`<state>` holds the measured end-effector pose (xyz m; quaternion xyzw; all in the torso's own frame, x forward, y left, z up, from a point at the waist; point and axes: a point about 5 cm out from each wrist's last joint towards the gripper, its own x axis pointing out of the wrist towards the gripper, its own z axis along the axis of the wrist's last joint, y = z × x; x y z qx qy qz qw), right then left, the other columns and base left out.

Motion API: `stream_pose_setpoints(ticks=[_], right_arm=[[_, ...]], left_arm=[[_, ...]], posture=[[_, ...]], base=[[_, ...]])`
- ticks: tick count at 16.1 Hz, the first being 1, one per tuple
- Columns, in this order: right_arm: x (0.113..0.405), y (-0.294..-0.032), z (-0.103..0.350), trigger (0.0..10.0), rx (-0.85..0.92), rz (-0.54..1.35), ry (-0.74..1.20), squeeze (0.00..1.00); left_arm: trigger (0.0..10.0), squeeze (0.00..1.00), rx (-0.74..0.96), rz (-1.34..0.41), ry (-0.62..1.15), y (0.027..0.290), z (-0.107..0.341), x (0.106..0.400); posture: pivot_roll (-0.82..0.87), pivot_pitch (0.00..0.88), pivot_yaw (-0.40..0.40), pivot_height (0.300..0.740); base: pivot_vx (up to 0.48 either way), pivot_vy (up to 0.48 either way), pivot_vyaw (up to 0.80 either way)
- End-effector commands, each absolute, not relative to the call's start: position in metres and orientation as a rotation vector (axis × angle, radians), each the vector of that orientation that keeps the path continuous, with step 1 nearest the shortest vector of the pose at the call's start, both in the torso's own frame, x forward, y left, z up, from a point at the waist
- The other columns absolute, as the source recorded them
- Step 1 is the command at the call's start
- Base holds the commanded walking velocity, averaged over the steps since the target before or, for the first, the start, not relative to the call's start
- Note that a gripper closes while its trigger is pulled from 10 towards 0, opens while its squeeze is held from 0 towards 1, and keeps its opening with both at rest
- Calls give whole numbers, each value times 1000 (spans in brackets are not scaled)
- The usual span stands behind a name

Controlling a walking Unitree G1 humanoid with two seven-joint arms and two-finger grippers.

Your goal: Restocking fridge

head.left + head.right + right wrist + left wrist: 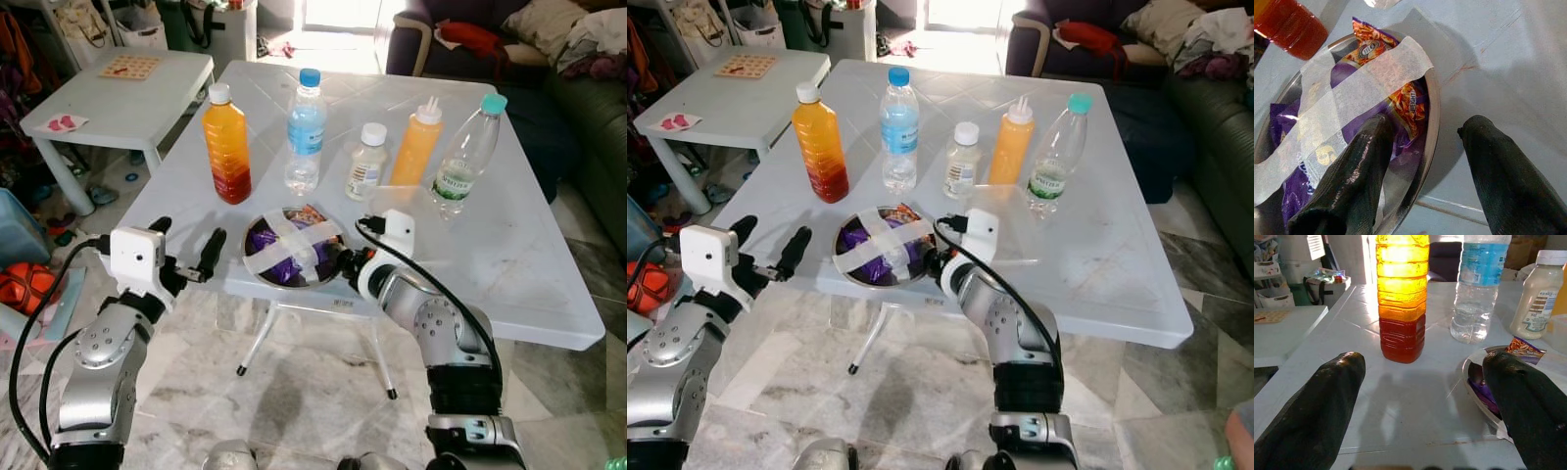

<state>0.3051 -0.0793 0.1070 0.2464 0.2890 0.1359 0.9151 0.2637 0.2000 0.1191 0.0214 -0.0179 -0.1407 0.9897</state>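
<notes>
Your right gripper (1425, 171) is at the table's (509, 255) near edge, fingers spread and straddling the rim of the steel bowl (257, 271): one finger sits inside against the purple snack packet (1308, 147), the other outside over the tabletop. Nothing is clamped yet. The bowl sits right at the near edge, crossed by two strips of white tape (294, 240).

Your left gripper (186, 250) hangs open just off the near-left edge, beside the bowl and holding nothing.

Behind the bowl, across the middle of the table, you have a row of five upright bottles: orange juice (226, 145), water with a blue cap (305, 132), a small white-capped bottle (365, 164), an orange squeeze bottle (417, 145), and a clear bottle with a teal cap (466, 157), tilted in view.
</notes>
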Motion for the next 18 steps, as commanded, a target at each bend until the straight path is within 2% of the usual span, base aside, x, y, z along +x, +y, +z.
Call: stream_pose_setpoints(ticks=[1, 3, 4, 5, 18], right_arm=[[307, -75, 110, 10000, 522, 298, 608, 0], [306, -74, 108, 10000, 525, 307, 628, 0], [302, -75, 104, 2078, 508, 312, 655, 0], [299, -75, 102, 0, 504, 313, 669, 0], [310, -99, 89, 0, 637, 94, 720, 0]], left_arm=[[10000, 0, 61, -295, -39, 198, 121, 264], [10000, 0, 62, -294, -40, 198, 122, 264], [10000, 0, 61, -293, -41, 198, 122, 265], [10000, 0, 60, -291, -41, 198, 122, 265], [10000, 0, 55, -286, -46, 196, 120, 266]], posture=[[163, 20, -24, 740], [162, 17, -25, 740], [162, 17, -25, 740], [157, 16, -23, 740], [149, 9, -23, 740]], base=[[0, 0, 0], [0, 0, 0], [0, 0, 0], [0, 0, 0], [0, 0, 0]])
